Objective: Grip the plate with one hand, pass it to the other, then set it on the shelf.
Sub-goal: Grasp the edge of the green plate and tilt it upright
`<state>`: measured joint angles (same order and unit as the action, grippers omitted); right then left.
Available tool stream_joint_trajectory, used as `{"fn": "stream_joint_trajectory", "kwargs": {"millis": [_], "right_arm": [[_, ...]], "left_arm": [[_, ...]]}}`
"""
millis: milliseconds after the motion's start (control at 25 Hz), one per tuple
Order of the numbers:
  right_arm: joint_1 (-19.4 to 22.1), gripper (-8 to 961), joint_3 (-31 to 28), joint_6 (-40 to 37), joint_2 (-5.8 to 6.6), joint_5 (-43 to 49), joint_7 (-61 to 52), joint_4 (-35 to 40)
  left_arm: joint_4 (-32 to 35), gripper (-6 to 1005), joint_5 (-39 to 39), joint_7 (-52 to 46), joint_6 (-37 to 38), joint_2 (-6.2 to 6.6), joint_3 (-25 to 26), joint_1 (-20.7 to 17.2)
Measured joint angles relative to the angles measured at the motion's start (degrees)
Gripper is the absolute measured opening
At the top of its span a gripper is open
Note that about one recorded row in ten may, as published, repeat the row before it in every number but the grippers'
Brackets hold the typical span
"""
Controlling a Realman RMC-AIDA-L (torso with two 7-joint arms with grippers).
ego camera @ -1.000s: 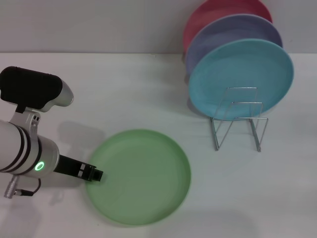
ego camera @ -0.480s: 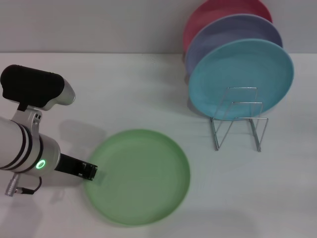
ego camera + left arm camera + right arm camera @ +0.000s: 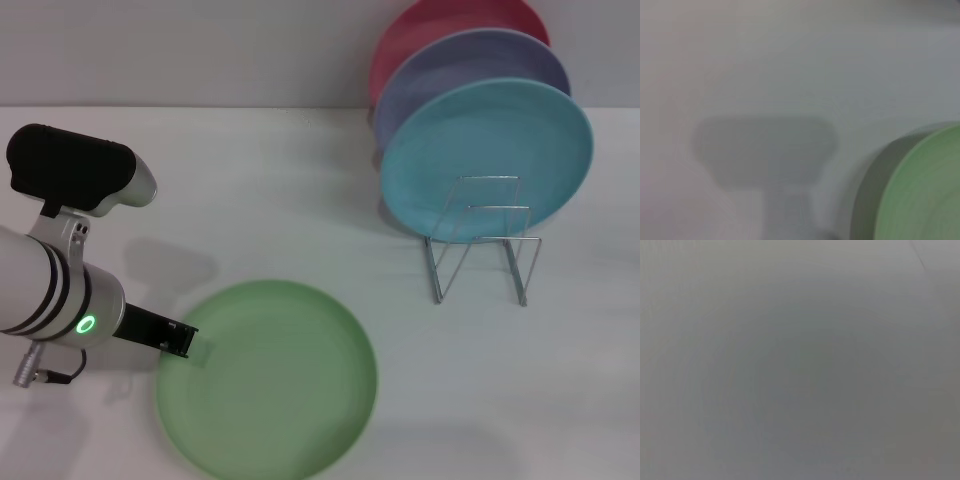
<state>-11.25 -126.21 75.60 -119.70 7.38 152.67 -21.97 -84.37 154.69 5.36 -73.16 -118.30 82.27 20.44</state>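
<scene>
The light green plate (image 3: 268, 380) is at the front left of the white table, its left rim between the fingers of my left gripper (image 3: 183, 340). The gripper is shut on that rim. The plate's edge also shows in the left wrist view (image 3: 925, 195). The silver wire shelf (image 3: 480, 245) stands at the right, apart from the plate. My right gripper is out of view; the right wrist view shows only a plain grey surface.
A sky-blue plate (image 3: 487, 160), a lavender plate (image 3: 470, 60) and a pink plate (image 3: 440, 25) stand upright one behind another in the rack's back slots. The front wire slots hold nothing. The white table (image 3: 300, 190) runs back to a grey wall.
The green plate has shifted toward the front left and looks larger, and my left gripper has closed on its rim.
</scene>
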Motion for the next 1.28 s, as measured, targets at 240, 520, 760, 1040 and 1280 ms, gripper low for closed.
{"fn": "stream_joint_trajectory", "kwargs": {"millis": [240,520,760,1040,1280], "right_arm": [[0.0,829,0.0,0.2,0.00,0.0,0.0,0.0],[-0.3,830,0.5,1.8,0.08,0.0,-0.3,-0.2],[-1.8,830,0.6,5.7,0.31,3.0,-2.0,-0.7],[-2.9,830,1.6,-8.1,0.57,21.6,-16.8,-17.3],[-5.5,829,6.8,-24.7,1.19,46.9,-44.6,-37.3]], "left_arm": [[-0.8,88,0.0,0.0,0.1,0.01,-0.1,-0.2],[-6.1,55,0.0,1.7,0.4,0.16,1.5,-1.7],[-10.0,42,1.2,2.5,0.6,0.19,3.0,-2.3],[-14.5,32,2.9,3.2,3.8,0.21,4.3,-2.8],[-16.0,32,3.6,3.2,6.8,0.15,4.4,-3.0]]}}
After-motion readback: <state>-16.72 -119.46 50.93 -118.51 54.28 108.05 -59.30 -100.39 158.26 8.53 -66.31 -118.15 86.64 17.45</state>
